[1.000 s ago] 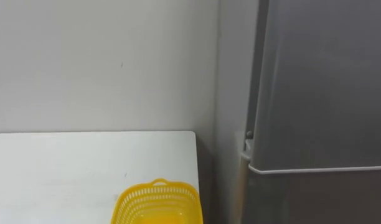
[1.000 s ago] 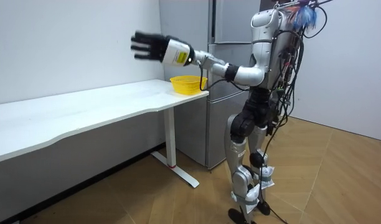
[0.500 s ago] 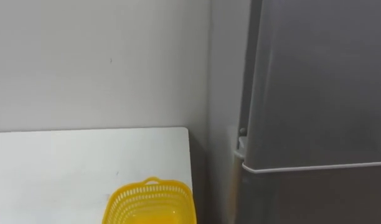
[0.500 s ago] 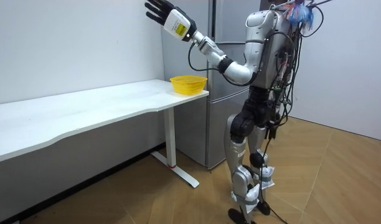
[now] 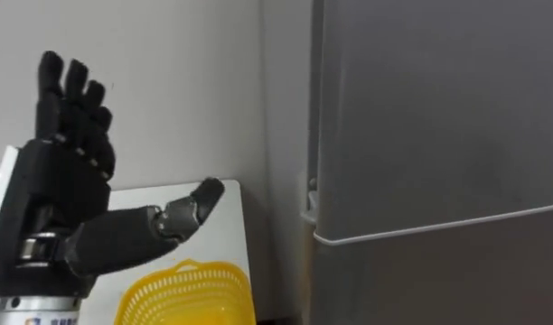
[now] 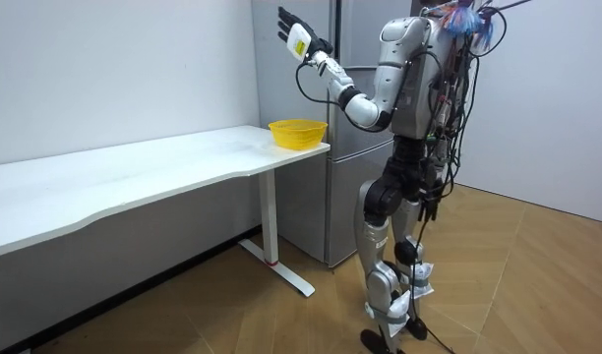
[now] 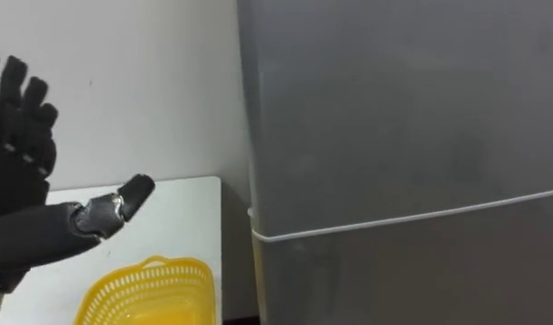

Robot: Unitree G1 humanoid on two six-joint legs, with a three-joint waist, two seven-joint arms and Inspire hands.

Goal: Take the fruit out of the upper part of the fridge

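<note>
One empty left hand [image 5: 51,194] is hovering with fingers spread straight, seemingly readying to pull the shut upper fridge door [image 5: 439,117] just to its right, a basket [image 5: 182,291] waiting below it.

yellow basket [image 5: 204,293] cut by bottom edge, fridge [image 5: 439,135] inside hidden by doors

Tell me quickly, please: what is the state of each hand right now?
Left hand: open, fingers straight, holding nothing.
Right hand: cannot be told.
</note>
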